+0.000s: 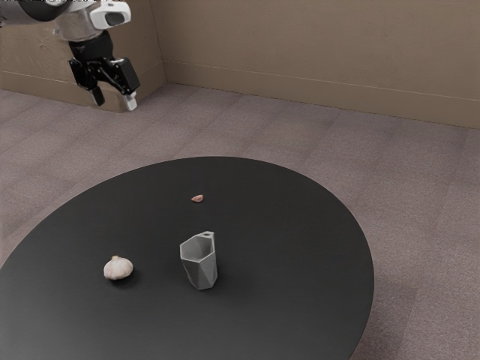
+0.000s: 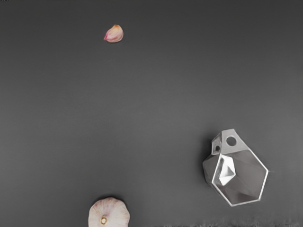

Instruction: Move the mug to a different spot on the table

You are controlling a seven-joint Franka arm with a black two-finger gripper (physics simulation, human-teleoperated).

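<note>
The claw [image 1: 114, 97] is seen high in the upper left of the exterior view, well above the table [image 1: 315, 225] and well apart from everything on it. Its two fingers are held apart w/ nothing between them, so it is open and nothing is gripped. The table is round and black, and three things are carried on it. The mug [image 1: 199, 261], grey and w/ angular, faceted walls, is stood upright in the nearer middle part of the table, approx. at the centre of the exterior view. Its mouth is turned up, and a small handle w/ a round hole is seen at the rim, on the side away from the camera. In the wrist view the mug [image 2: 235, 172] is seen from above against the dark table [image 2: 142, 118]. A whole garlic bulb [image 1: 117, 268] is laid near the mug, on the exterior view's left, w/ a clear gap between them. A single garlic clove [image 1: 197, 199], pinkish, is laid farther back, well apart from both. The bulb [image 2: 109, 213] and the clove [image 2: 113, 33] are also found in the wrist view. Around the table a grey-brown carpet floor [image 1: 420, 165] and a beige wall [image 1: 315, 45] are seen.
</note>
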